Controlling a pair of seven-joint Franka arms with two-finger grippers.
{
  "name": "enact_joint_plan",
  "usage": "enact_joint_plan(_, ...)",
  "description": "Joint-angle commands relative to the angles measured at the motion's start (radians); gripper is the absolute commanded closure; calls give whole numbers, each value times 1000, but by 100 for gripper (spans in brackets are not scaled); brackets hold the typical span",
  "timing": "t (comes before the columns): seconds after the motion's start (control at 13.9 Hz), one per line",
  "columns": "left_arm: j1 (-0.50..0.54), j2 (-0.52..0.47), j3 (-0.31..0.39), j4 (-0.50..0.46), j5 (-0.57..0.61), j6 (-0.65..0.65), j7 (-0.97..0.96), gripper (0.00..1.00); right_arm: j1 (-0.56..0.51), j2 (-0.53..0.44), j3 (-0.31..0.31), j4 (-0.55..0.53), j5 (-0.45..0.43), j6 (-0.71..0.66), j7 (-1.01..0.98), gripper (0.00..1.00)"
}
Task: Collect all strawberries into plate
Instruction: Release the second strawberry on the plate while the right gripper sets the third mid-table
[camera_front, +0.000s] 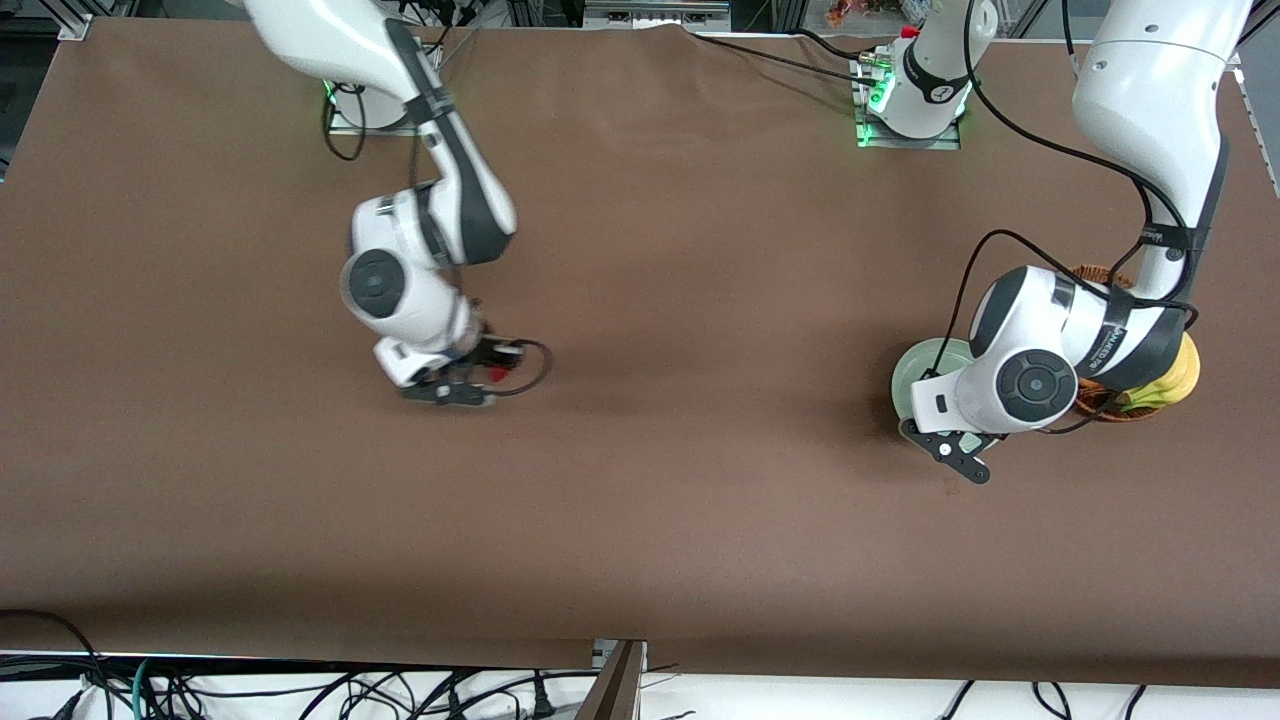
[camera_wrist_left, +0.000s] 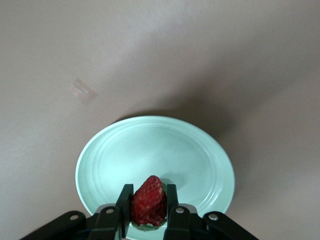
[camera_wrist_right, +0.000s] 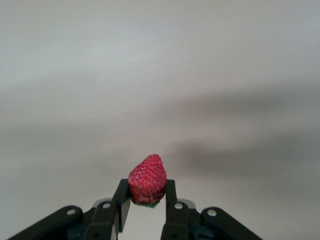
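My left gripper is shut on a red strawberry and holds it just above the pale mint-green plate. In the front view the plate lies toward the left arm's end of the table, half hidden under the left hand. My right gripper is shut on a second strawberry and holds it low over bare brown table, toward the right arm's end. That berry shows as a red spot at the right gripper. A third strawberry is not in view.
A brown wicker basket with yellow bananas stands beside the plate, mostly hidden by the left arm. The brown table stretches between the two arms. Cables hang along the table's near edge.
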Motion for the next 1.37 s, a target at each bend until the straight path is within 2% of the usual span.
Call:
enact_joint_plan(0.0, 28, 38, -12, -7, -3, 27, 107, 84, 33, 186, 71, 271, -8, -3, 279, 92)
enact_joint_plan(0.22, 39, 65, -12, -9, -3, 32, 135, 80, 113, 312, 77, 445, -4, 72, 437, 92)
enact_joint_plan(0.29, 39, 65, -12, -9, -3, 32, 135, 56, 136, 337, 79, 460, -2, 127, 459, 92)
enact_joint_plan(0.36, 39, 65, -12, -9, -3, 32, 135, 21, 162, 357, 81, 465, -2, 188, 473, 92)
enact_joint_plan(0.43, 39, 64, -12, -9, -3, 29, 138, 0, 179, 375, 94, 467, -2, 247, 485, 92)
enact_joint_plan(0.58, 41, 59, -17, -10, -3, 21, 147, 0, 181, 421, 161, 479, -2, 385, 517, 92)
enact_joint_plan(0.65, 41, 56, -18, -10, -6, 18, 146, 0, 181, 441, 174, 485, -2, 428, 516, 92)
enact_joint_plan(0.79, 41, 33, -20, -10, -49, -21, 130, 0, 184, 475, 192, 517, -2, 445, 513, 91)
enact_joint_plan(0.87, 33, 16, -23, -4, -110, -75, 105, 0, 185, 493, 196, 536, -2, 445, 510, 89)
enact_joint_plan(0.94, 30, 0, -24, -3, -147, -97, 51, 0, 187, 510, 196, 551, -4, 447, 510, 68)
enact_joint_plan(1.01, 30, -10, -24, -6, -155, -100, 10, 0, 187, 520, 196, 559, -8, 447, 505, 38)
enact_joint_plan(1.08, 30, -11, -24, -6, -158, -102, -12, 0, 187, 520, 193, 562, -14, 445, 488, 0)
enact_joint_plan(1.3, 30, -19, -64, -7, -235, -154, -203, 0, 171, 492, 164, 573, -16, 364, 441, 0)
